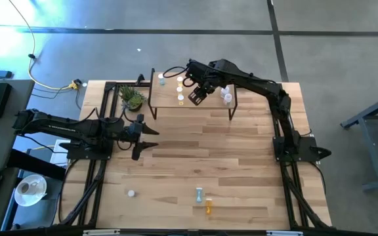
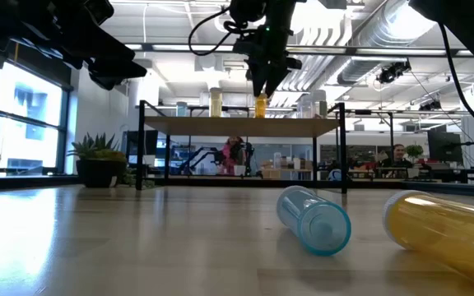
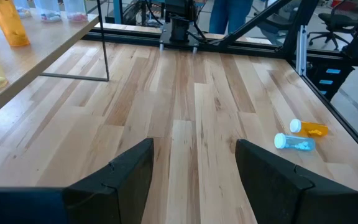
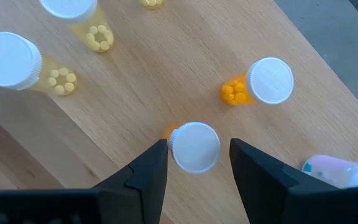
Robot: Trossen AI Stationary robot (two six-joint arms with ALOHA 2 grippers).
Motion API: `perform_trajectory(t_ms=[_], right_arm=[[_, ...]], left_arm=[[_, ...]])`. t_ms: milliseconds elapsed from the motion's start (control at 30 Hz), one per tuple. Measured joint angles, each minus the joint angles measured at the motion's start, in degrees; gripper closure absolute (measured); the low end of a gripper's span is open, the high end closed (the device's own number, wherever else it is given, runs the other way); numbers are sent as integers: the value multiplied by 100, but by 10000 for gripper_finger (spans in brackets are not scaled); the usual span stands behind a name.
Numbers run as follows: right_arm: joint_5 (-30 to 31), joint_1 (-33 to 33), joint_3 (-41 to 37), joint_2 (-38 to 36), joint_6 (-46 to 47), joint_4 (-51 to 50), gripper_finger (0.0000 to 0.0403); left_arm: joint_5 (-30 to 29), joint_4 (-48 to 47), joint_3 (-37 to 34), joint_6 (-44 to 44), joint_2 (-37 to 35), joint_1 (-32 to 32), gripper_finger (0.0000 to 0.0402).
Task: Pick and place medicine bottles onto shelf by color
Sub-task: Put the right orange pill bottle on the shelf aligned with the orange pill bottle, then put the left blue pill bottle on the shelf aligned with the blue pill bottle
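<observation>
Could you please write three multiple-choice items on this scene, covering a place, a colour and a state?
1. Where is the right gripper?
A. Above the shelf
B. Above the potted plant
C. At the table's front edge

2. What colour is the bottle lying beside the orange bottle on the tabletop?
A. Green
B. Red
C. Pale blue

3. What is the state of the left gripper?
A. Shut on a bottle
B. Open and empty
C. Shut on the shelf leg

Answers: 1 A, the high view shows it over the shelf's plank. 2 C, the blue bottle lies next to the orange one. 3 B, only bare tabletop shows between its spread fingers.
</observation>
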Motion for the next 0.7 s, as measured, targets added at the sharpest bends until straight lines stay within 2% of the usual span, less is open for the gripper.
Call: perform_trajectory(t_ms=[233, 533, 700], right_arm=[[-243, 0, 0, 0, -34, -2, 238], [-240, 0, 2, 0, -36, -4, 238], [-195, 0, 327, -4, 6, -175, 238]], left_arm=[[1, 2, 0, 0, 0, 0, 186], [1, 1, 0, -1, 1, 1, 186], [1, 1, 0, -1, 1, 0, 186]])
